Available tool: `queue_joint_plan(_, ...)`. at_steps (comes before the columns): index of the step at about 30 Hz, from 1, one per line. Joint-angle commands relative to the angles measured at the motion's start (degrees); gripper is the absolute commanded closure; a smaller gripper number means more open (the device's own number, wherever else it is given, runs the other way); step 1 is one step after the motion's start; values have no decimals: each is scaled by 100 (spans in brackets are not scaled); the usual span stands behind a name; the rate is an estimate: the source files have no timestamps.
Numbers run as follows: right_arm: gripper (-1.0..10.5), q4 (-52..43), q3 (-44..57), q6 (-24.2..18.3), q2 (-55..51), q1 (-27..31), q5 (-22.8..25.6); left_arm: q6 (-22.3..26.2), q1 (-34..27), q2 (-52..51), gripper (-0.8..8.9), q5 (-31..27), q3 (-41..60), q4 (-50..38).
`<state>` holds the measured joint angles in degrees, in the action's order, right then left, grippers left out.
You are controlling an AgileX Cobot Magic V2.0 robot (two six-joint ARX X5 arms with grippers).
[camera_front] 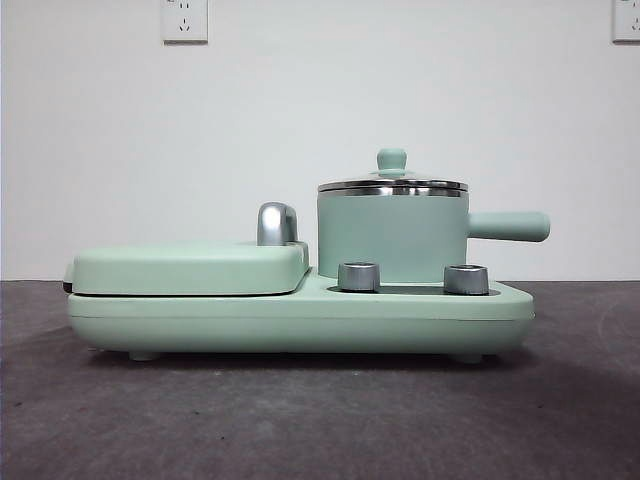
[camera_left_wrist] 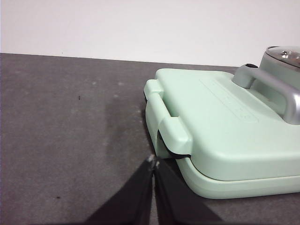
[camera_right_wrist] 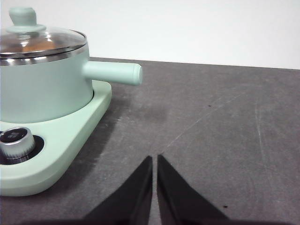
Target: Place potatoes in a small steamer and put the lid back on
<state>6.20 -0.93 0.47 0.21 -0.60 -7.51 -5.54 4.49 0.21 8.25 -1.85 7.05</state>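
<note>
The small steamer (camera_front: 392, 238) is a mint-green pot standing on the right half of a green appliance base (camera_front: 300, 318), its straight handle (camera_front: 508, 226) pointing right. The glass lid (camera_front: 392, 184) with a green knob sits on its steel rim. Through the lid (camera_right_wrist: 40, 41) in the right wrist view an orange-brown potato (camera_right_wrist: 35, 46) shows inside the steamer (camera_right_wrist: 44, 86). My right gripper (camera_right_wrist: 154, 159) is shut and empty above the bare table to the right of the base. My left gripper (camera_left_wrist: 153, 161) is shut and empty by the griddle's left end.
The flat green griddle cover (camera_front: 190, 266) with a silver handle (camera_front: 276, 223) lies closed on the base's left half. Two silver dials (camera_front: 358, 276) sit on the base in front of the pot. Dark grey table (camera_front: 300, 420) stretches all around; a white wall stands behind.
</note>
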Motion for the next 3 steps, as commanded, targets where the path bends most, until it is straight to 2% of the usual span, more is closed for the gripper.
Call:
queue_joint_plan(1,933,-61,22,83,0,-2,2,35,7,-2,808,-11,111,-68)
queue_joint_plan(3,933,-61,22,83,0,-2,2,35,7,-2,808,-11,111,-66)
